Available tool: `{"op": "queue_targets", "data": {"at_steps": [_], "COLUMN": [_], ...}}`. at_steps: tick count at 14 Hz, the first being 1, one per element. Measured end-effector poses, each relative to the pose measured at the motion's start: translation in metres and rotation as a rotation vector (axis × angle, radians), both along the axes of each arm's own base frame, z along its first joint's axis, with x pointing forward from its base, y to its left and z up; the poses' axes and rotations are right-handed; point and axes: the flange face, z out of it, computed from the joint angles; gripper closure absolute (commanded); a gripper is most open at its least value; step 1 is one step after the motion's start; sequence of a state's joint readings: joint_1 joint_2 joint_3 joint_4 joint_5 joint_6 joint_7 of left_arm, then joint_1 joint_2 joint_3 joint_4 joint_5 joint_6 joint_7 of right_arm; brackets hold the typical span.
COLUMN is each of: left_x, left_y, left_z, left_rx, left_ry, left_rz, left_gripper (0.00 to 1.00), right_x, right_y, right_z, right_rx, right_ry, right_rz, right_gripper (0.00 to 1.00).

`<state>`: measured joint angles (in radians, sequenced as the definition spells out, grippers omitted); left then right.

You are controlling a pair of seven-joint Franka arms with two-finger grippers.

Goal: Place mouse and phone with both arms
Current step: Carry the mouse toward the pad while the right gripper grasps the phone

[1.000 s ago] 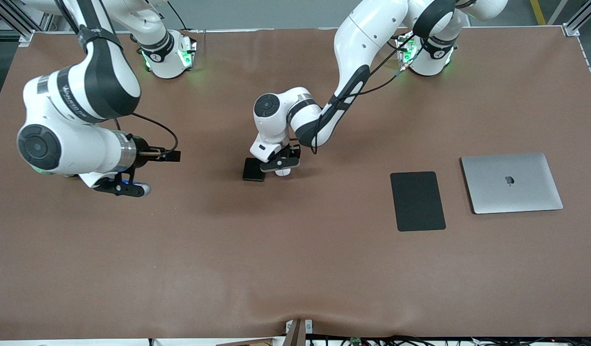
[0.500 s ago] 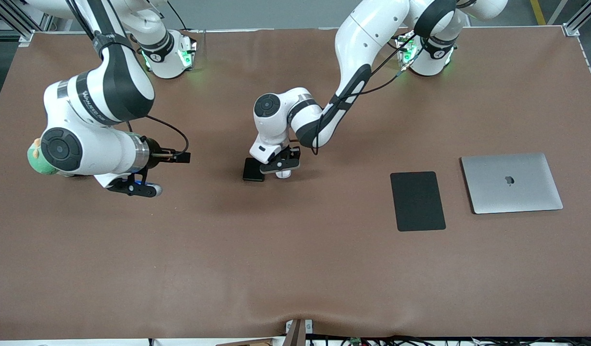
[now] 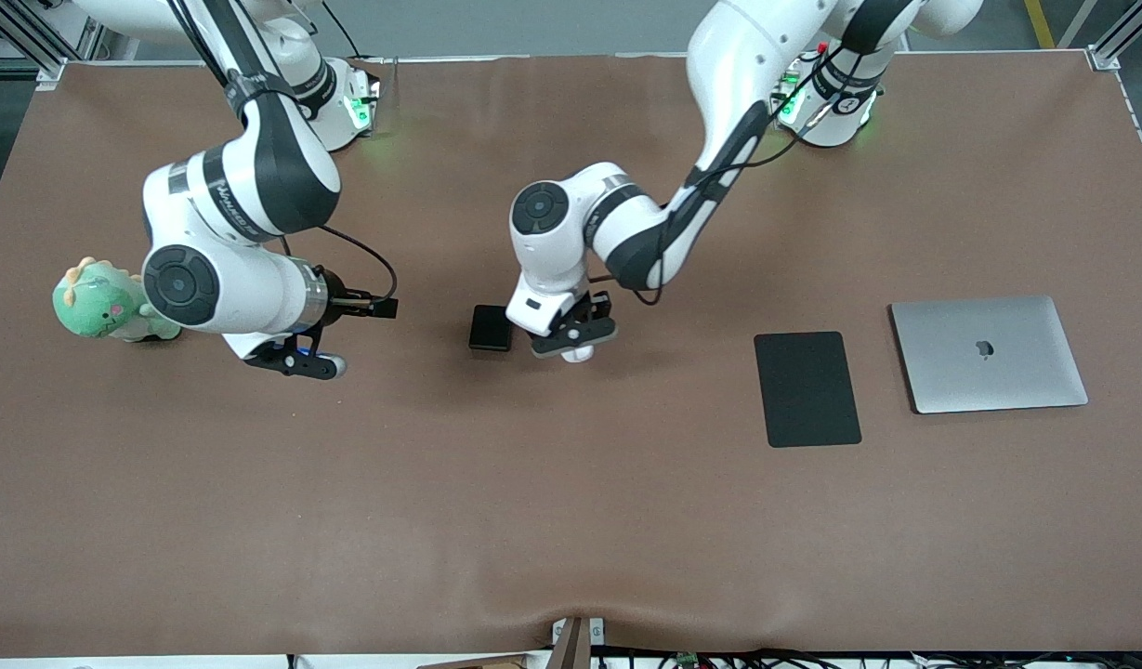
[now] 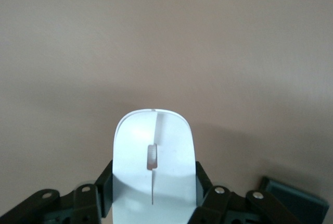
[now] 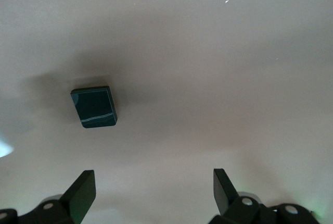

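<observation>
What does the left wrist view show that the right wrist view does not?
Only the left wrist view shows the mouse, white with a grey middle line, clamped between the left gripper's fingers above the brown table.

Only the right wrist view shows the right gripper, its fingers spread wide with nothing between them.

Both show the phone lying flat on the table: whole in the right wrist view, only a dark corner at the edge of the left wrist view.

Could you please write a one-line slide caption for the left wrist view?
Left tool grips the white mouse above the brown table, with the black phone at the frame's corner.
</observation>
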<state>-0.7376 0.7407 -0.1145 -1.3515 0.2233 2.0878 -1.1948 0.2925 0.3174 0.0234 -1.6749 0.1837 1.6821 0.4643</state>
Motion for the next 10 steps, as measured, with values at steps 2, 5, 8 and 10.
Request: {"op": "queue_targets", "data": {"at_steps": [2,5,8,10], "left_x": [0.029,0.057,0.078,0.099], "left_y": [0.032,0.076,0.126,0.171], "left_z": [0.046,0.094,0.121,0.134], "left_rx": [-0.02,-0.029,0.014,0.037], "left_ry": [-0.018,-0.029,-0.002,0.019], "left_rz": [0.029,0.049,0.035,0.013], "left_gripper": [0.66,0.67,0.67,0.67], "right_x": [-0.003,-0.012,-0.018,-0.021], "right_y": [0.005,0.03,0.056,0.07], "right_z": [-0.013,-0.025,-0.026,-0.031], "right_rx": [0.015,0.018,0.016,0.019], "right_ry": [-0.004,-0.033,-0.07,-0.098], "right_rz": [-0.015,-0.044,-0.056,-0.061], "right_gripper": [0.0,0.0,0.0,0.0]}}
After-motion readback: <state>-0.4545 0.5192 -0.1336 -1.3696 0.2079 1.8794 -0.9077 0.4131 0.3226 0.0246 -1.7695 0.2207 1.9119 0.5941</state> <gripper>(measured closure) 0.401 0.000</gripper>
